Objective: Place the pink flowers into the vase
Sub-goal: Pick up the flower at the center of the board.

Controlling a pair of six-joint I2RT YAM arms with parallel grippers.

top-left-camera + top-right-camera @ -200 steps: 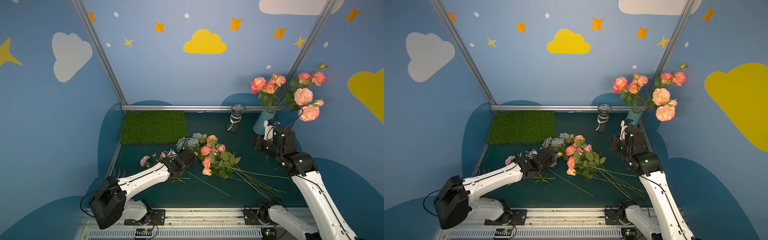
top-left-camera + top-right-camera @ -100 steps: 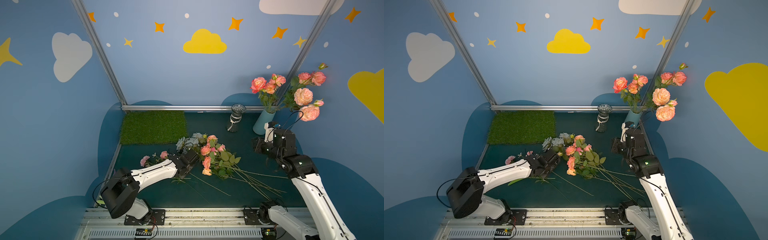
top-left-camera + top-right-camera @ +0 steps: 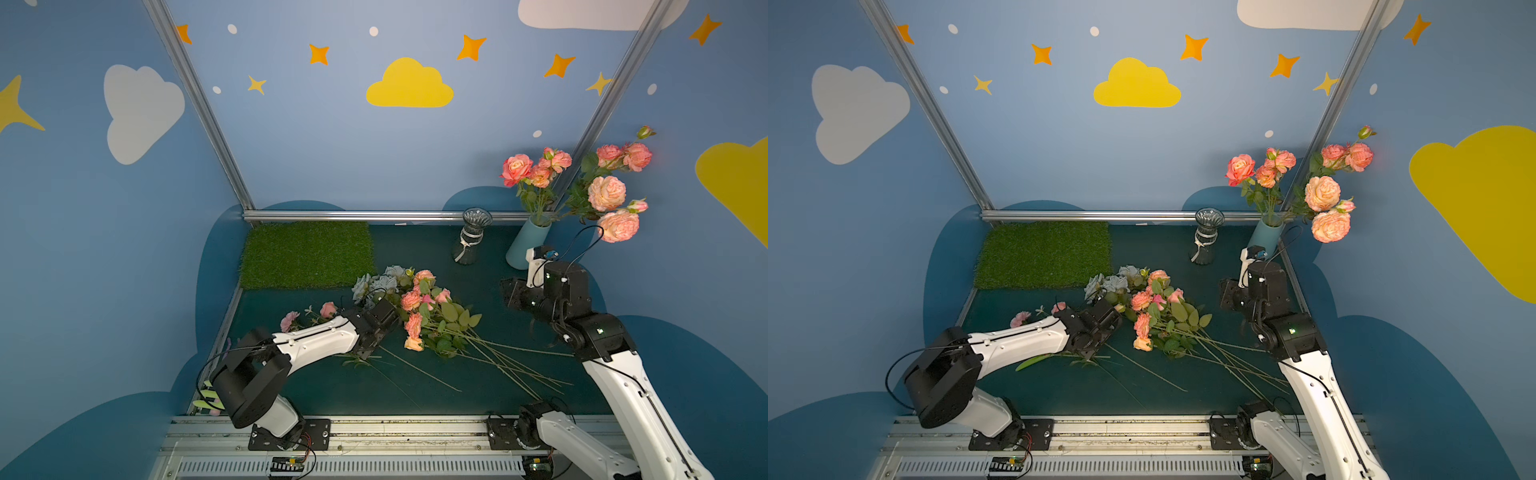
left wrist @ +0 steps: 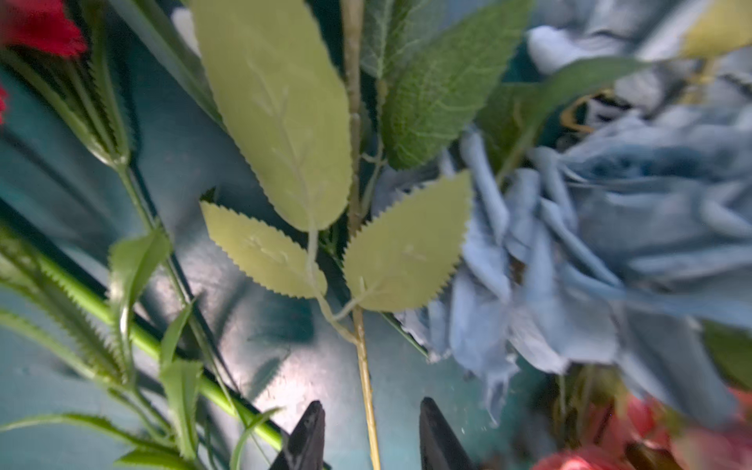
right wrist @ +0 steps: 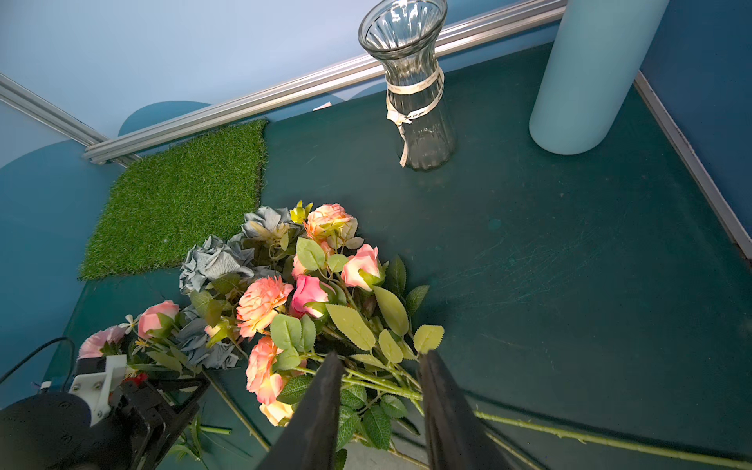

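Observation:
A pile of pink flowers (image 3: 419,307) (image 3: 1146,307) (image 5: 264,301) lies mid-table, long stems trailing toward the front right. More pink flowers (image 3: 606,193) stand in the light-blue vase (image 3: 525,247) (image 3: 1264,237) (image 5: 586,81) at the back right. My left gripper (image 3: 384,316) (image 4: 370,407) sits low at the pile's left edge, open, with a thin yellowish stem (image 4: 362,358) passing between its fingertips untouched. My right gripper (image 3: 513,293) (image 5: 382,358) hovers open to the right of the pile, above the green stems, holding nothing.
A clear glass vase (image 3: 469,241) (image 5: 419,101) stands left of the blue one. Grey-blue flowers (image 3: 374,284) (image 4: 610,244) lie at the pile's back left. A red bloom (image 4: 36,24) is beside them. A grass mat (image 3: 307,253) covers the back left. Two pink blooms (image 3: 328,309) lie behind my left arm.
My left gripper has slid right toward the pile, and its jaws have come apart around the thin stem. The right arm has barely moved.

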